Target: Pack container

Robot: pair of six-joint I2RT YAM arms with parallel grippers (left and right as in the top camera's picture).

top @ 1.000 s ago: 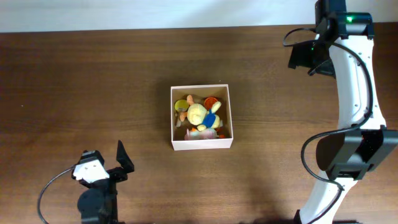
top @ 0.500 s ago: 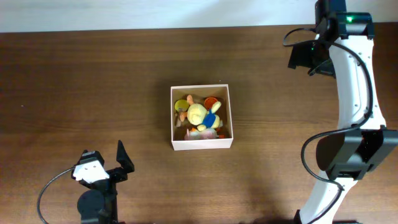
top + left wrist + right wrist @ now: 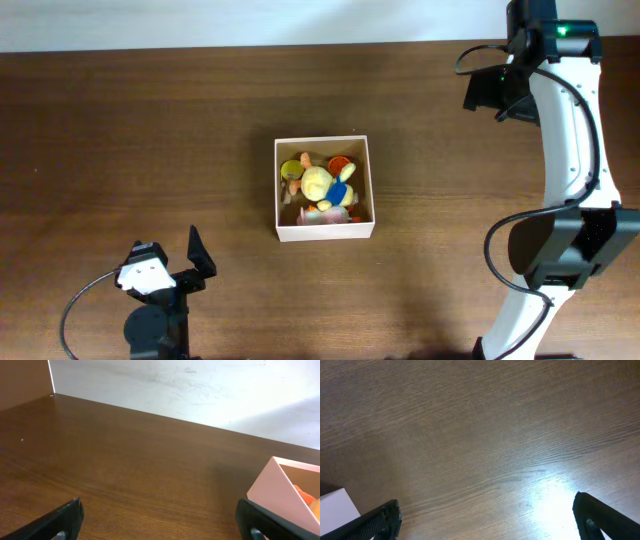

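Note:
The container (image 3: 325, 231) is a square white cardboard box in the middle of the table in the overhead view. It holds a yellow plush toy (image 3: 320, 183) with a blue patch and several small orange and pink toys. My left gripper (image 3: 190, 262) is open and empty near the front left, well apart from the box. In the left wrist view (image 3: 162, 522) its fingers are spread wide, with a box corner (image 3: 282, 489) at the right. My right gripper (image 3: 488, 92) is open and empty at the far right. In the right wrist view (image 3: 487, 520) a white box corner (image 3: 337, 505) shows at the lower left.
The dark wooden table (image 3: 150, 130) runs to a white wall strip (image 3: 200, 20) along the back. The right arm's white links (image 3: 575, 150) reach from the front right corner up to the back right.

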